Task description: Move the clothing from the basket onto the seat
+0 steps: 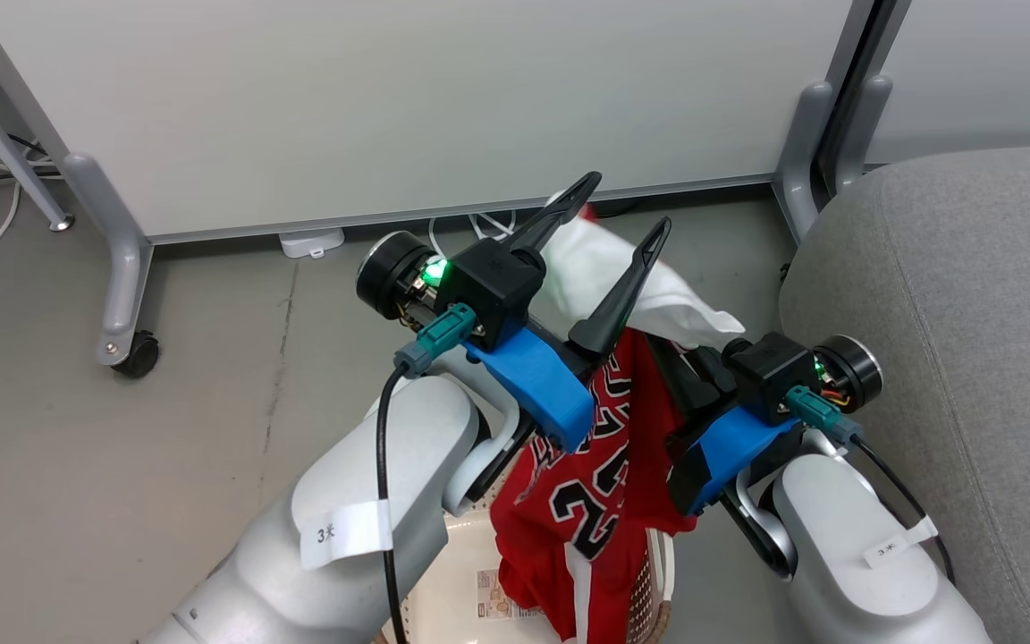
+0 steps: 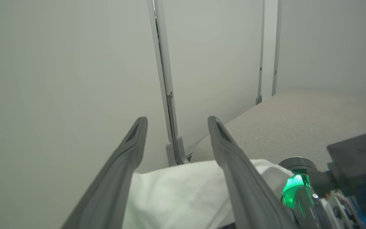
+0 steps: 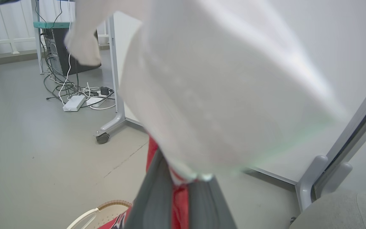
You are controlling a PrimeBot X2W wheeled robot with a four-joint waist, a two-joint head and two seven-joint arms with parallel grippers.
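A red jersey [image 1: 600,483] with black-and-white 23s hangs in a bunch from my right gripper [image 1: 674,371], which is shut on it above the basket [image 1: 457,555]. Its lower folds reach down into the basket. In the right wrist view the red cloth [image 3: 179,203] is pinched between the shut fingers [image 3: 152,197], and a white panel [image 3: 221,95] drapes over them. My left gripper [image 1: 627,204] stands open just left of it, the white panel [image 1: 622,277] lying between its fingers [image 2: 230,159]. The grey seat [image 1: 953,313] is to the right.
White partition panels [image 1: 390,98] on grey castor feet [image 1: 126,344] stand close behind. Cables and a power strip [image 3: 74,103] lie on the floor by a computer tower [image 3: 59,47]. Bare grey floor [image 1: 122,465] spreads to the left.
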